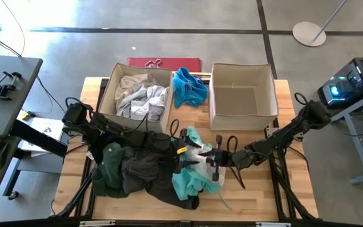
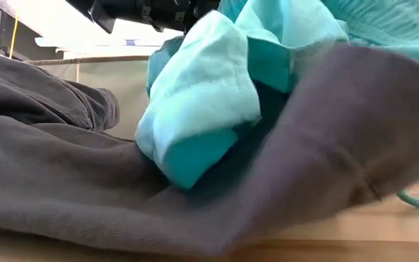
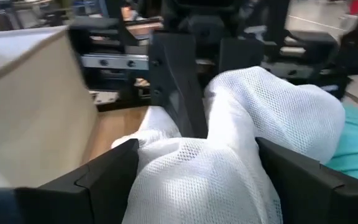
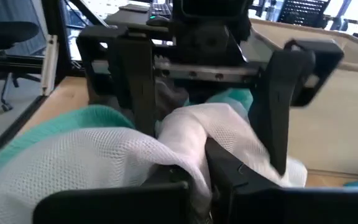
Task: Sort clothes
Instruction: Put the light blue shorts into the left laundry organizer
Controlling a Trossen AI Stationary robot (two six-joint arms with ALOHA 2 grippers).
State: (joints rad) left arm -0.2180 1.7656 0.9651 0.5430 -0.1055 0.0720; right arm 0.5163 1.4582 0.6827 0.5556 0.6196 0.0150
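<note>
Meeting near the middle of the desk, toward its front edge, both grippers work on one white mesh garment that lies atop a teal garment. The left gripper has its jaws set wide apart, with the mesh fabric bulging up between the two fingers and touching them but not pinched. The right gripper faces it from the opposite side with its jaws together, clamped on a fold of the same white mesh garment (the fabric bunches directly at the finger line). Beside these, toward the front-left corner of the desk, lie a charcoal garment and a dark green garment. The left bin at the rear edge holds pale grey and white clothes; the right bin shows only its bare floor. A bright blue garment lies between the two bins.
</note>
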